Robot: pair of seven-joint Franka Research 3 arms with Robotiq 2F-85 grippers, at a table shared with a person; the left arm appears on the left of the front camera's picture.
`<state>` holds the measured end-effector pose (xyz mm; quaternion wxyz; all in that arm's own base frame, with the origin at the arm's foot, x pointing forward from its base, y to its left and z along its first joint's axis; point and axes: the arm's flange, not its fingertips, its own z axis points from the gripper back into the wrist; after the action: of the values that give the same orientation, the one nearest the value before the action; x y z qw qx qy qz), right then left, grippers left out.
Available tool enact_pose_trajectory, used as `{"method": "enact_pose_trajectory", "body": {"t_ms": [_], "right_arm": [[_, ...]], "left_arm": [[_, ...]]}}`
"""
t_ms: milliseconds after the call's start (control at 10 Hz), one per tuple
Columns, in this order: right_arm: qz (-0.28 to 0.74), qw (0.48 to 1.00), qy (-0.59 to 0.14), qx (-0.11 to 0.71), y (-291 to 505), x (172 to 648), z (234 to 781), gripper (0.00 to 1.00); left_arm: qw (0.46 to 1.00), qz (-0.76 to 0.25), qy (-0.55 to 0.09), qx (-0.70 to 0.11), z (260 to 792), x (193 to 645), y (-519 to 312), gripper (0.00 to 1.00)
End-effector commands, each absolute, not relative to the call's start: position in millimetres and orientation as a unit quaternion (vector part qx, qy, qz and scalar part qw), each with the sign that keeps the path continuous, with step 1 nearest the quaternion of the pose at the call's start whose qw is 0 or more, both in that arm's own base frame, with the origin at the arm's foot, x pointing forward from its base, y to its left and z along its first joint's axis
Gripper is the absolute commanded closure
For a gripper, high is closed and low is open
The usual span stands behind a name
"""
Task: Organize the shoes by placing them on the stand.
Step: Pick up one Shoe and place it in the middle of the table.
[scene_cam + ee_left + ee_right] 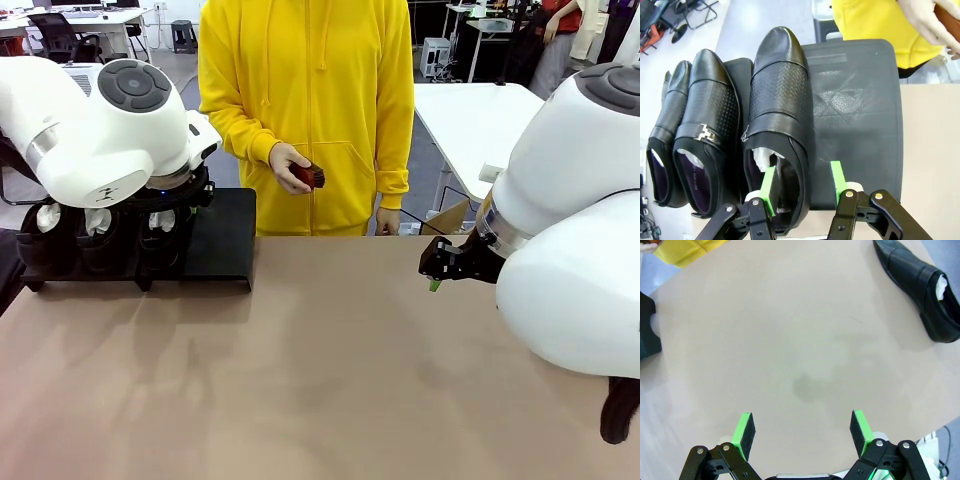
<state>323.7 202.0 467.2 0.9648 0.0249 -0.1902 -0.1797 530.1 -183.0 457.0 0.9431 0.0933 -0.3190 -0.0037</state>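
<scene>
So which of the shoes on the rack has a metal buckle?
The middle shoe of the three on the rack: a silver buckle crosses its strap, while the right-hand one shows just the edge of a buckle and the left one has none visible.

Bare stand (855, 105) panel beside 3 shoes (777, 115), open tabletop (330, 370) mid-table, 1 stray shoe (920, 285) at its edge.

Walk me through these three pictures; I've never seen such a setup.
Two white robot arms share a tan table with a person holding a small reddish brush. One picture looks across the table; the other two come from cameras on each wrist. The left gripper straddles the side wall of a black shoe, one pad inside, on the black stand, beside two more shoes. The right gripper hangs open over bare table, with another shoe lying farther off.
</scene>
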Motion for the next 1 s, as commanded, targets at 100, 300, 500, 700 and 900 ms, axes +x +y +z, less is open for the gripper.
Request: {"method": "enact_pose_trajectory", "body": {"t_ms": [100, 300, 500, 700, 900], "right_arm": [[-0.176, 0.966, -0.189, 0.026, 201.2, 325.3, 468.1, 0.0], [-0.176, 0.966, -0.189, 0.026, 201.2, 325.3, 468.1, 0.0], [-0.176, 0.966, -0.189, 0.026, 201.2, 325.3, 468.1, 0.0], [-0.176, 0.966, -0.189, 0.026, 201.2, 325.3, 468.1, 0.0], [-0.176, 0.966, -0.189, 0.026, 201.2, 325.3, 468.1, 0.0]], "left_arm": [[0.945, -0.025, -0.321, 0.063, 471.5, 509.3, -209.2, 0.45], [0.951, -0.031, -0.307, 0.022, 492.8, 474.8, -228.3, 0.45], [0.966, -0.028, -0.257, -0.026, 511.4, 438.2, -238.1, 0.45], [0.981, -0.038, -0.182, -0.056, 523.7, 407.7, -241.6, 0.45], [0.988, -0.077, -0.108, -0.081, 513.0, 392.3, -248.5, 0.45]]}}
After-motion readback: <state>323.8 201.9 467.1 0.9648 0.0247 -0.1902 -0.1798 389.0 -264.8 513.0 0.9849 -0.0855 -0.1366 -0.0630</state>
